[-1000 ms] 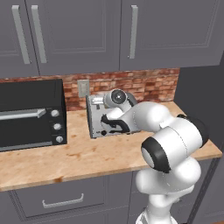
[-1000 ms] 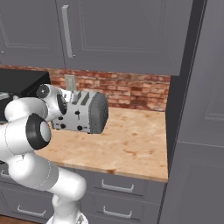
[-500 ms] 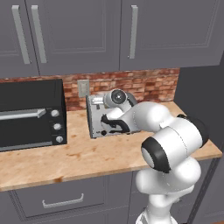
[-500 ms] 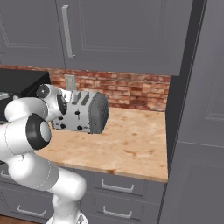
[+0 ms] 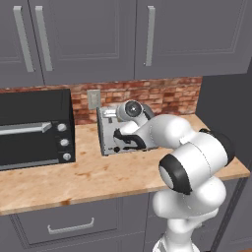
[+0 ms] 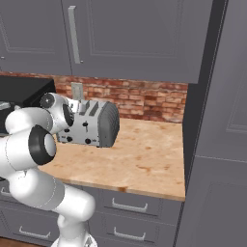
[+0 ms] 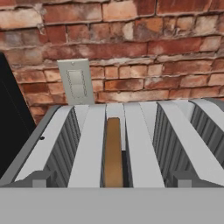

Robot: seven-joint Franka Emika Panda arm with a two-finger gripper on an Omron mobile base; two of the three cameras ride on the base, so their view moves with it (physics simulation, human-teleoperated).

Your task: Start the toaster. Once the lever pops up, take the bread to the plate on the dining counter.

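A white robot arm reaches over a silver-grey four-slot toaster (image 6: 91, 124) standing on a narrow wood-grain counter (image 6: 144, 161) against a red brick wall (image 6: 144, 99). In the hand view the camera looks forward at a slant over the toaster's top (image 7: 127, 144), where a thin slice of brown bread (image 7: 113, 153) sits edge-up in a middle slot, its crust showing level with the opening. The two dark fingertips of the gripper (image 7: 113, 178) rise at the bottom of that view, one at each side of the toaster's top, set wide apart with nothing between them; the bread lies on the line between them but is not touched.

From the left base view the arm's hand covers much of the toaster (image 5: 109, 129), whose front faces the camera. A large black toaster oven (image 5: 34, 129) stands just beside it on the left, with a silver handle and three knobs. A pale wall outlet (image 7: 76, 82) is fixed to the brick directly behind the toaster. Grey cabinets (image 5: 123, 37) hang above the counter, and grey drawers (image 6: 125, 207) run below it.
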